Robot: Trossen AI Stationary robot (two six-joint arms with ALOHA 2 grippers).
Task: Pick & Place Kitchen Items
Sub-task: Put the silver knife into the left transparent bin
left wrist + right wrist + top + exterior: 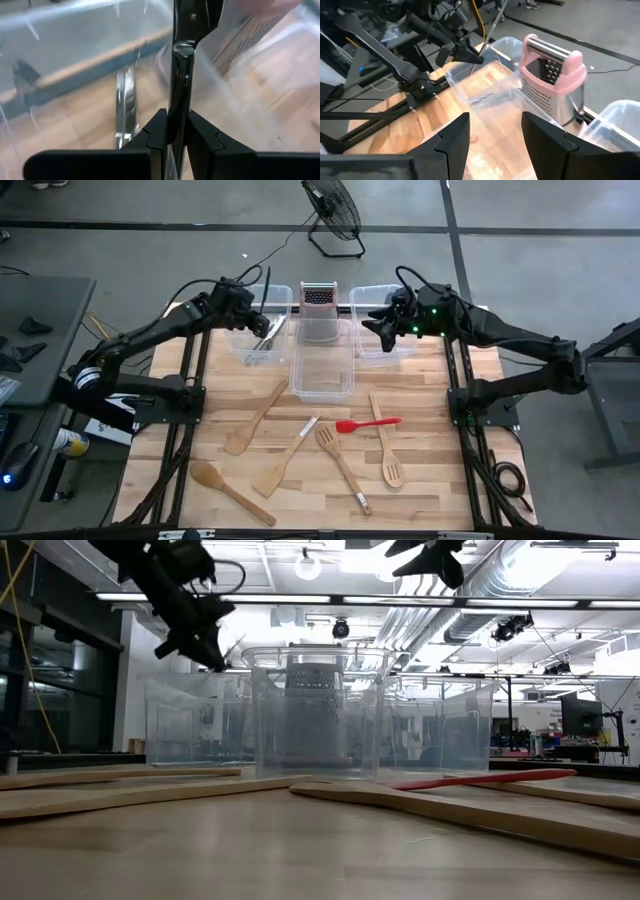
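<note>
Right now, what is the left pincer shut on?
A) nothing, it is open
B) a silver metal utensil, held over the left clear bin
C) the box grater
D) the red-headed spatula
B: the left pincer is clamped on a silver metal utensil above the left clear bin; the red-headed spatula lies on the table and the box grater stands untouched behind the middle bin.

red spatula, pink-topped grater
</note>
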